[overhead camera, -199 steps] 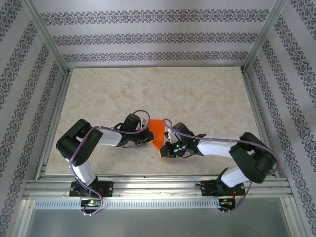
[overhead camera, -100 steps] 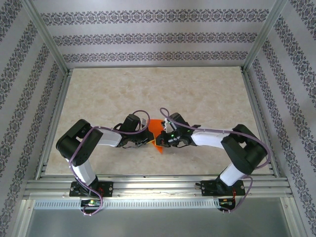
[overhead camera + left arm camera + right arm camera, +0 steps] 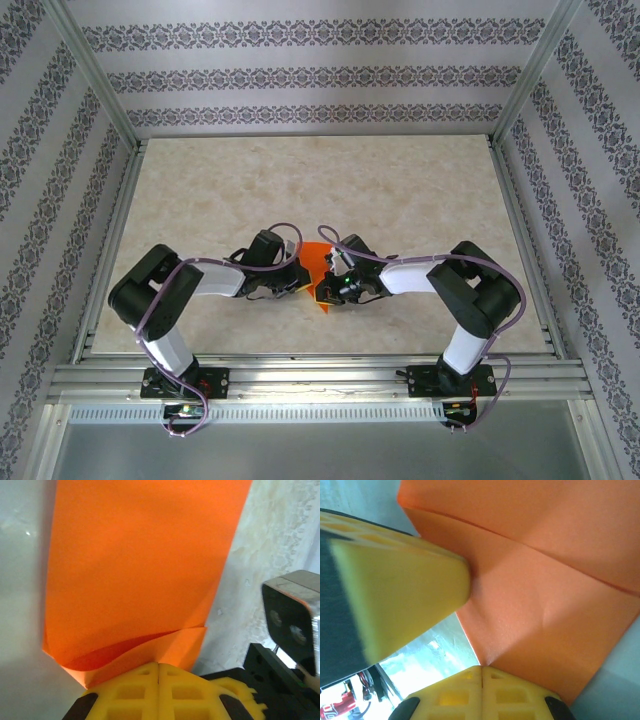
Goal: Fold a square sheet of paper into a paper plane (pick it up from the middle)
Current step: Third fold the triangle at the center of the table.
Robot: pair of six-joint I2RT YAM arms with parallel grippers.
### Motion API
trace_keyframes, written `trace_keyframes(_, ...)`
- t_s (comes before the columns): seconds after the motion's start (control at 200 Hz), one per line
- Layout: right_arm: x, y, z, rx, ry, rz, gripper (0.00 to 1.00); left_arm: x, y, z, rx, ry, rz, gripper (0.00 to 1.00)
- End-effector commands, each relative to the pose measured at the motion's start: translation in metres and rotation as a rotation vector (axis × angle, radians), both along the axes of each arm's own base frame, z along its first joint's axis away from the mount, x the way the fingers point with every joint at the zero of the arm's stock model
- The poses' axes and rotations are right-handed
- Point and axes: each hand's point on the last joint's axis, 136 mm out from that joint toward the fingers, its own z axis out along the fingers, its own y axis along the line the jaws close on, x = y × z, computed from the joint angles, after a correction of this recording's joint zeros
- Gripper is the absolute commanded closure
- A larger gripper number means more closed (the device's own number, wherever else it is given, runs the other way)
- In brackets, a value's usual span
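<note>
a: pale marbled table (image 3: 400, 200) inside a cell of patterned walls (image 3: 300, 75). found the paper (image 3: 316, 262)?
b: yes. lying orange on the table, toward the near side, right between the two claws.
a: left claw (image 3: 288, 282)?
b: drawn together. from its wrist, left claw (image 3: 158, 672) with yellow tips meeting in a tight seam at the near edge of the paper (image 3: 140, 555), right at a doubled-over flap.
a: right claw (image 3: 336, 290)?
b: together as well. right claw (image 3: 481, 672) closed at a corner of the paper (image 3: 545, 605), with diagonal creases running off across it and a left finger (image 3: 400, 580) just beside.
a: pinching or pressing?
b: hard to call from so close; probably pinching the paper between closed tips.
a: step in hand?
b: looks like mid-fold: flaps laid over and being creased, not a dart yet, though with a narrow point at the near end.
a: next move?
b: judging by that, hold one side pinned, run the other tips along the fold to set it sharp, then lift an edge for the following fold. needs light pressure and no sideways drag, or risk of skewing thin paper.
a: bins, trays?
b: only the walled cell itself, with arms and paper inside.
</note>
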Motion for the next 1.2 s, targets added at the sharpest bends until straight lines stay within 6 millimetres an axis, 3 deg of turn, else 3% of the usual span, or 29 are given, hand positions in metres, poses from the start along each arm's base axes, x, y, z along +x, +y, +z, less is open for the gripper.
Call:
trace_keyframes(0.0,-0.018,-0.018,-0.027,-0.089,0.072,0.006,1.00,0.000,0.000,0.022,0.030,-0.040,-0.020,1.00)
trace_keyframes(0.265,-0.013,-0.015,-0.023,-0.081,0.061,0.011,1.00,-0.020,-0.003,0.006,0.062,0.019,-0.059,1.00)
trace_keyframes(0.475,-0.014,-0.015,-0.023,-0.080,0.060,0.018,1.00,-0.014,-0.002,-0.013,0.108,0.033,-0.047,1.00)
trace_keyframes(0.699,-0.018,-0.020,-0.027,-0.094,0.063,0.020,1.00,-0.011,0.024,-0.031,0.198,0.050,0.020,1.00)
trace_keyframes(0.949,-0.021,-0.024,-0.031,-0.103,0.068,0.025,1.00,0.002,0.039,-0.025,0.194,0.046,0.046,1.00)
trace_keyframes(1.199,-0.021,-0.024,-0.030,-0.102,0.064,0.026,1.00,0.007,0.061,-0.032,0.231,0.068,0.097,1.00)
